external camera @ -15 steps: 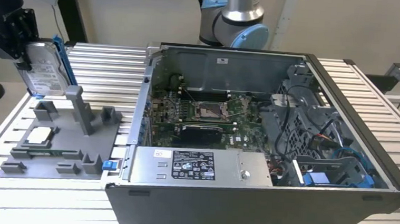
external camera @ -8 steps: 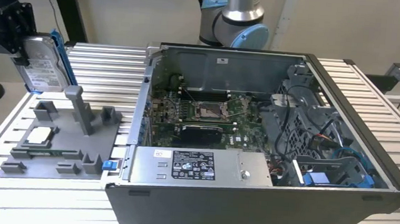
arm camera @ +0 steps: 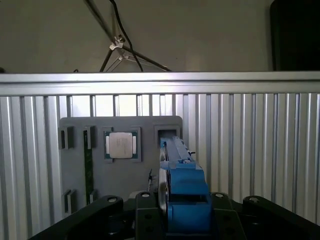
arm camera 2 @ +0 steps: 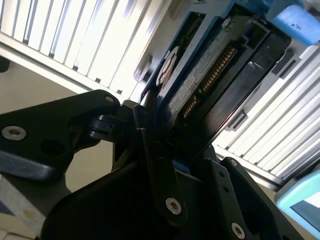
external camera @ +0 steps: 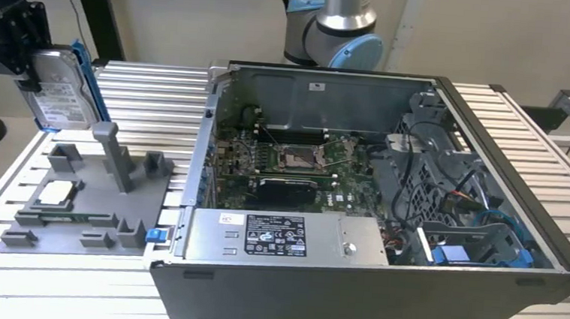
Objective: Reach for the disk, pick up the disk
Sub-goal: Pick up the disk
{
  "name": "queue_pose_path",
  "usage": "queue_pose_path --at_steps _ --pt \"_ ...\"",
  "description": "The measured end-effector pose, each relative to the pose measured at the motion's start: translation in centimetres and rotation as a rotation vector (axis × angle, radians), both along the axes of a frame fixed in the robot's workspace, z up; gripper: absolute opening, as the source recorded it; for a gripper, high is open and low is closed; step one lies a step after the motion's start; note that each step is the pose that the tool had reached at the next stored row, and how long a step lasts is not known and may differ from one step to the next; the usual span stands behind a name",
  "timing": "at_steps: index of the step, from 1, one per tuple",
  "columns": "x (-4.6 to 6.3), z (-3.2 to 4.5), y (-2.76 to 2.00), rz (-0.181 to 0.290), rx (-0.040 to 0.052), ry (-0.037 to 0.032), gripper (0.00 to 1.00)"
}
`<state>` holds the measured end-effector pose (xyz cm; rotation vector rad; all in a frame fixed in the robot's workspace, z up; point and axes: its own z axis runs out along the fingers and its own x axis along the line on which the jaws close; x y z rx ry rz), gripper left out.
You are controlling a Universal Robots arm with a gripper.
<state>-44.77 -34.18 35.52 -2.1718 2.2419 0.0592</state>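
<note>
Your claw (external camera: 29, 55) is pinching the disk (external camera: 61, 91). In the second wrist view the black fingers (arm camera 2: 160, 185) press on both flat sides of the drive (arm camera 2: 210, 75), with no gap to be seen. The disk hangs on edge from the claw, and its blue frame (external camera: 88, 85) runs down the long side that faces away from the claw body. In the exterior view the label side is turned toward the camera.

Below the claw, apart from the disk's lower end, sits the grey fixture tray (external camera: 90, 225) on the slatted table (external camera: 149, 90). The disk touches neither of them. In the first wrist view the tray (arm camera: 120, 185) lies beyond the claw (arm camera: 182, 215), and the disk's blue edge (arm camera: 180, 165) points at one of the tray's recesses (arm camera: 167, 134). The small square chip (arm camera: 120, 145) rests in its own pocket just beside that recess. It also shows in the exterior view (external camera: 57, 192), under the claw and well clear of it.

The open computer case (external camera: 356, 300) stands on the far side of the tray from the claw, with the grey labelled box (external camera: 279, 238) inside along its near wall.
</note>
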Motion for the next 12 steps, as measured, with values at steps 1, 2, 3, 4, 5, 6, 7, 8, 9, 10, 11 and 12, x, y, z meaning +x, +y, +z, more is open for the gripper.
queue_pose_path --at_steps 1,2,3,4,5,6,7,8,9,10,11,12 --pt "0.0 0.01 0.00 0.000 0.0000 0.0000 0.00" --pt "0.0 0.05 -0.01 0.000 -0.0001 0.0003 0.00" --pt "0.0 0.12 -0.01 0.000 -0.0001 0.0004 0.00" --pt "0.0 0.19 -0.01 0.000 0.0000 0.0002 0.00" --pt "0.0 0.28 -0.01 0.000 0.0000 0.0000 0.00" --pt "0.0 0.42 -0.01 0.000 0.0000 0.0001 0.00" --pt "0.0 0.56 -0.01 0.000 0.0001 0.0001 0.00" --pt "0.0 0.72 -0.01 0.000 0.0000 0.0001 0.00" --pt "0.0 0.88 -0.01 0.000 0.0001 0.0001 0.00" --pt "0.0 1.04 -0.01 0.000 0.0000 0.0001 0.00" --pt "0.0 1.19 -0.01 0.000 0.0001 -0.0001 0.00" --pt "0.0 1.34 -0.01 0.000 0.0000 0.0000 0.00"
